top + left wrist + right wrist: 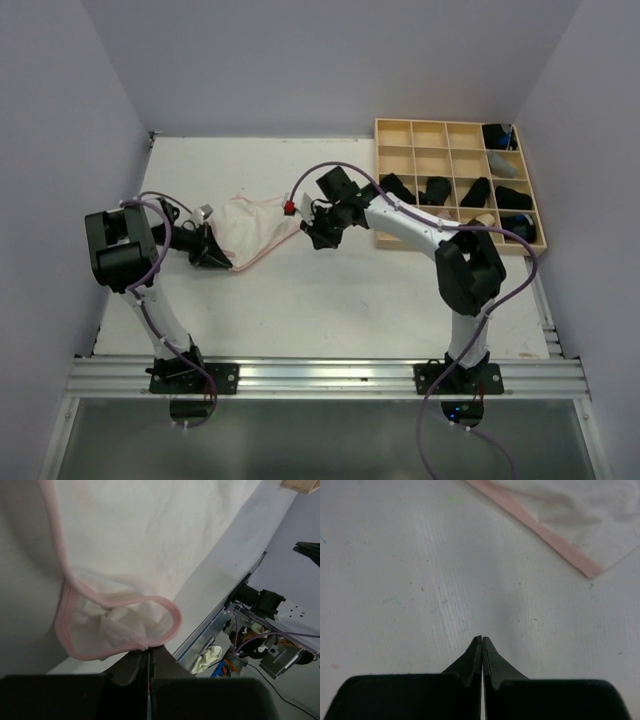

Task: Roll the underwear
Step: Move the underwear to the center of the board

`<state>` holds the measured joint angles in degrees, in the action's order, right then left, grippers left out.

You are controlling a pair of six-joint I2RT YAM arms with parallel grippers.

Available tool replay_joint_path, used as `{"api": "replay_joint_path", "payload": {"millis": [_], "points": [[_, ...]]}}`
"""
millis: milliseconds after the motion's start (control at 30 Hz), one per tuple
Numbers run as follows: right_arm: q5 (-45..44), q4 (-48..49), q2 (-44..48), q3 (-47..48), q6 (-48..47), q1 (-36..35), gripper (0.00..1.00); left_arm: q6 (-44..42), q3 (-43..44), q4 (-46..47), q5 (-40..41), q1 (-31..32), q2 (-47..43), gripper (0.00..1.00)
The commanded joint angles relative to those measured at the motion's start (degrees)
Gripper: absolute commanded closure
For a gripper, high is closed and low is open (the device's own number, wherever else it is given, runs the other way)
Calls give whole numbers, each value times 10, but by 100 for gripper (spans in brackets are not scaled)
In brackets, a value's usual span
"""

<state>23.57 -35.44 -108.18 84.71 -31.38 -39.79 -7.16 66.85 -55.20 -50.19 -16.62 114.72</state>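
A whitish underwear (248, 226) with pink edging lies spread on the white table between the two arms. My left gripper (227, 263) is at its near left corner. In the left wrist view the left gripper (149, 650) is shut, with the pink hem (170, 611) looping straight off its tips, pinched there. My right gripper (309, 238) hovers just right of the cloth. In the right wrist view the right gripper (482, 639) is shut and empty over bare table, and a pink edge (545, 535) lies ahead to its right. Several black underwear rolls (437, 188) sit in the tray.
A pale wooden grid tray (380, 185) stands at the back right of the table, with a blue and black item (497, 135) in its far corner cell. An aluminium rail (320, 375) runs along the near table edge. Grey walls close in on the left, back and right.
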Motion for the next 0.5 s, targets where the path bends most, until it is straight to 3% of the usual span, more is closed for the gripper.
{"api": "replay_joint_path", "payload": {"millis": [0,233,367,467], "points": [[13,0,-39,91,76,5,100,-34,22,-25,25,-8,-26,100],[79,31,-166,278,206,5,83,-90,62,-36,87,18,-26,100],[117,87,-239,322,250,0,74,-112,64,-52,99,21,2,100],[131,117,-272,342,261,-5,60,-127,65,-58,99,21,16,100]]}}
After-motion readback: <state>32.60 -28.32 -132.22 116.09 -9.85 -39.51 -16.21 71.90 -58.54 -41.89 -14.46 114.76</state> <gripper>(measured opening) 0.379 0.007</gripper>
